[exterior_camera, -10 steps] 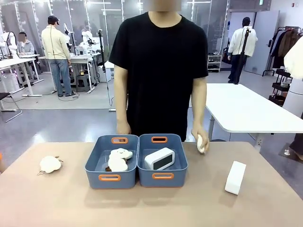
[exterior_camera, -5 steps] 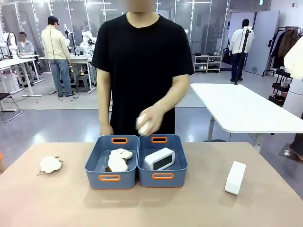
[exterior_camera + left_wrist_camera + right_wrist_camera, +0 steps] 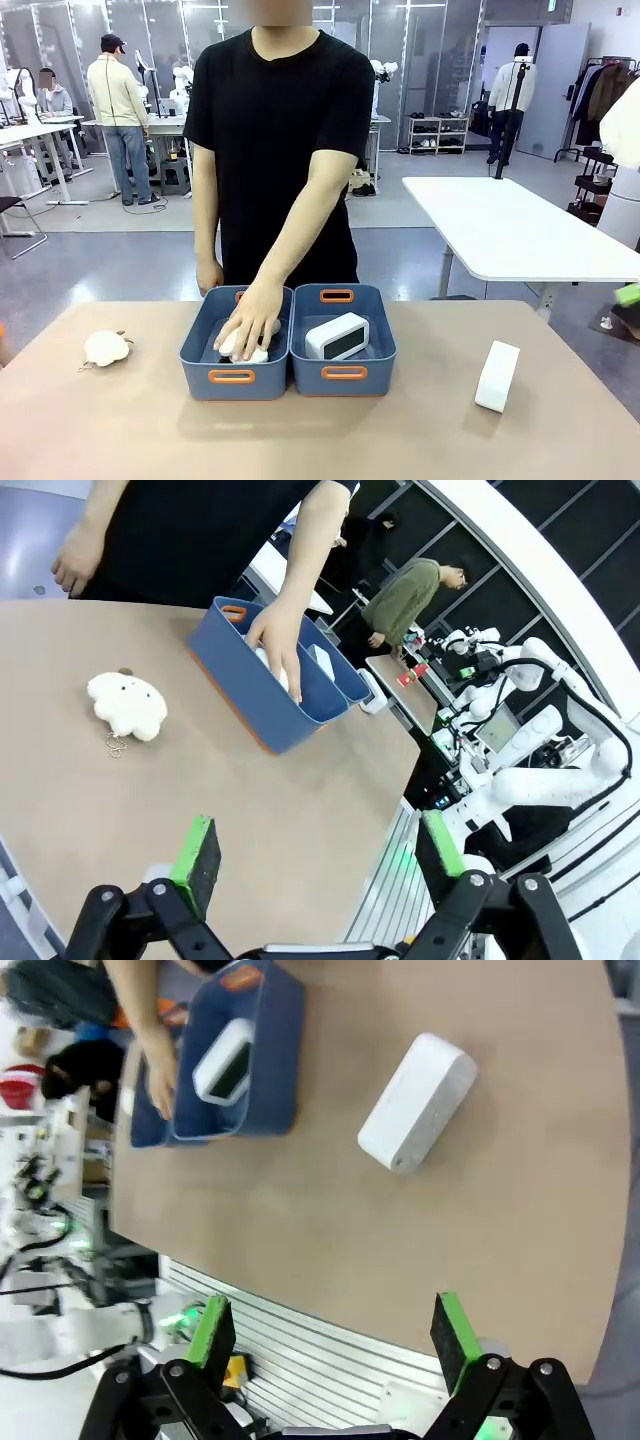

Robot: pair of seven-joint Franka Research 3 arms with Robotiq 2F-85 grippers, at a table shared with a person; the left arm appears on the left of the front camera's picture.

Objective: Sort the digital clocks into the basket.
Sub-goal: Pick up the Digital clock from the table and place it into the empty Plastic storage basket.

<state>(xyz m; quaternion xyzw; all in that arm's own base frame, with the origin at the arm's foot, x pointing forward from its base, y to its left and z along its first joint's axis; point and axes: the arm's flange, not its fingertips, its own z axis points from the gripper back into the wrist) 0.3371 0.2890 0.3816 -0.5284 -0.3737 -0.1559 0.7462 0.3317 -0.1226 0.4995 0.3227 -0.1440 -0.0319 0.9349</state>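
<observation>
Tan table (image 3: 120, 430): one clock (image 3: 337, 336) in the basket (image 3: 378, 375), second clock (image 3: 497, 375) near the right edge. My left gripper (image 3: 318, 858) and right gripper (image 3: 335, 1338) gape empty; the right should fetch it.

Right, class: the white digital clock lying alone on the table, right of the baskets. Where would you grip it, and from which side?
Take the digital clock across its short width, at mid-length, coming down from above with the open right gripper. It is a long rounded block with free table on every side, so the long flat sides probably suit the pads best.
</observation>
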